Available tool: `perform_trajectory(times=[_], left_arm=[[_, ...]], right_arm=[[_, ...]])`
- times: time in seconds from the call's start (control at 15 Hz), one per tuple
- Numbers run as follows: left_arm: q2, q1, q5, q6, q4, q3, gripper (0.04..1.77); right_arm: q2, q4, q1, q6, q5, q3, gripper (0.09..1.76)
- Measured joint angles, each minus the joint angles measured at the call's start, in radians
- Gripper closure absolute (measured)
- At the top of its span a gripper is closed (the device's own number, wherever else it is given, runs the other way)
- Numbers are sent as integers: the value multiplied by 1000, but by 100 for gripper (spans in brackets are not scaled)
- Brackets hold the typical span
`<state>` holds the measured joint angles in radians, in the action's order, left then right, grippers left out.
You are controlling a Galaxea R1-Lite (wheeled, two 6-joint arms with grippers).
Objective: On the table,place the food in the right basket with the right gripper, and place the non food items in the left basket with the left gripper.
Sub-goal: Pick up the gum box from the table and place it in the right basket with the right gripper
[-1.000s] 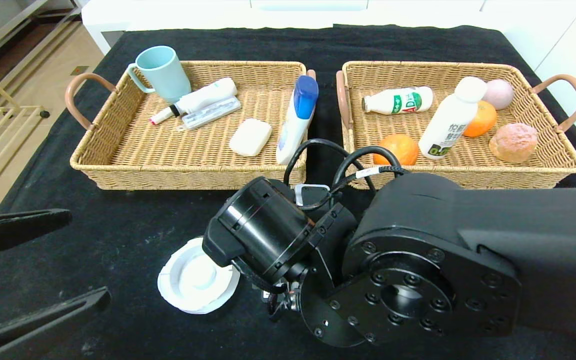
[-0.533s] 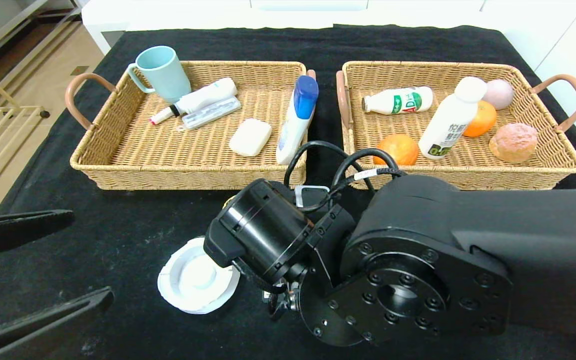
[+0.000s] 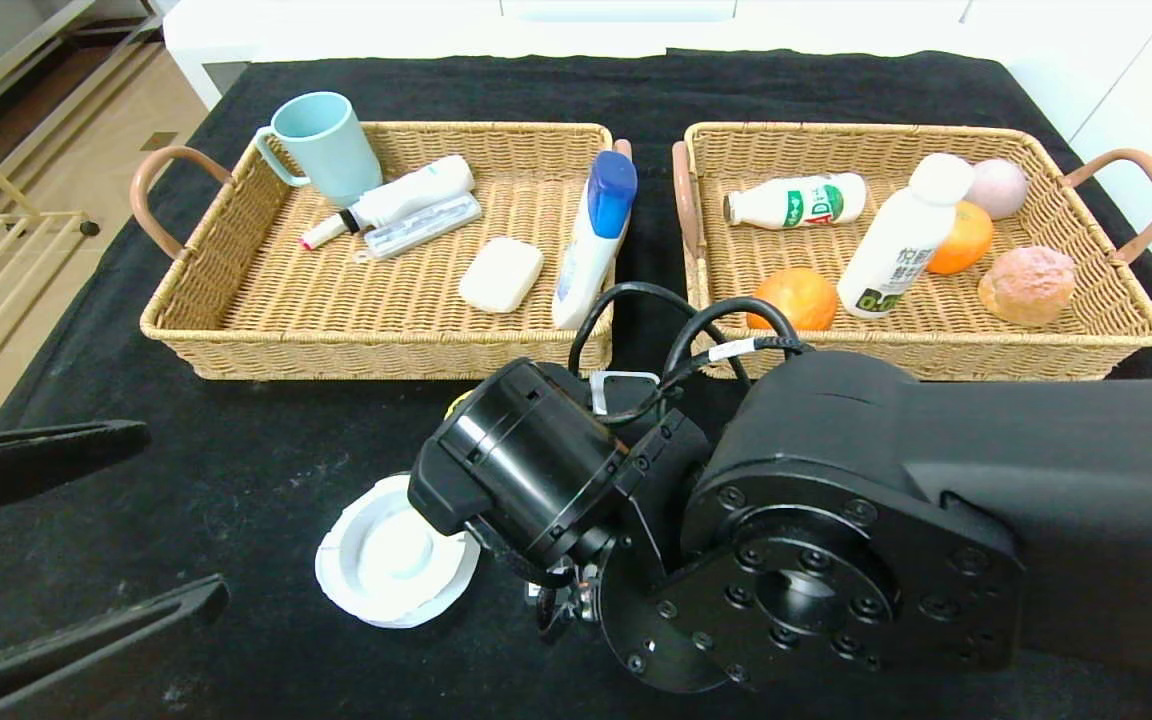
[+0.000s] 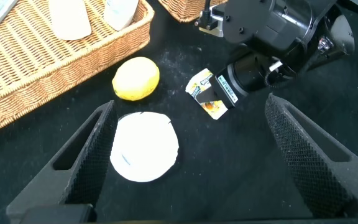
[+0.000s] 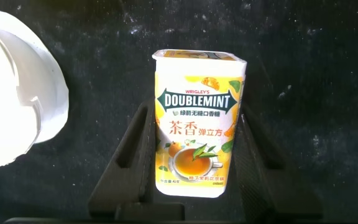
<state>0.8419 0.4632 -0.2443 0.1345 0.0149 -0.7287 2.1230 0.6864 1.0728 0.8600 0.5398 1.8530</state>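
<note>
My right gripper [image 5: 197, 118] is shut on a yellow Doublemint gum box [image 5: 197, 127], one finger against each long side, low over the black table. In the head view the right wrist [image 3: 526, 470] hides the box; the left wrist view shows the box [image 4: 205, 93] at that gripper's tip. A lemon [image 4: 136, 79] lies near the left basket [image 3: 236, 335]. A white round lid [image 3: 386, 565] lies next to the right gripper. My left gripper [image 3: 56, 545] is open and empty at the near left, and the lid [image 4: 144, 147] lies beyond its fingertips, below them.
The left basket holds a blue mug [image 3: 321, 145], a soap bar [image 3: 501, 273], tubes and a blue-capped bottle [image 3: 594, 235]. The right basket [image 3: 1086, 340] holds oranges, two bottles, a bread roll [image 3: 1028, 285] and a pink ball.
The right arm shifted very slightly early on, then held still. The left gripper and the objects have not moved.
</note>
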Motion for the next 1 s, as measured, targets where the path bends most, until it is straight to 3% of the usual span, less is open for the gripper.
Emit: perform_trajectory(times=[0.33, 0.67, 1.0], left_arm=[[3, 0, -3, -1, 2, 1, 9], [-6, 1, -8, -1, 6, 2, 9], [-1, 1, -8, 0, 5, 6, 9]], right_arm=[[-1, 2, -1, -2, 3, -5, 105], [-46, 91, 5, -15, 102, -9, 105], [-163, 106, -18, -139, 107, -68, 105]])
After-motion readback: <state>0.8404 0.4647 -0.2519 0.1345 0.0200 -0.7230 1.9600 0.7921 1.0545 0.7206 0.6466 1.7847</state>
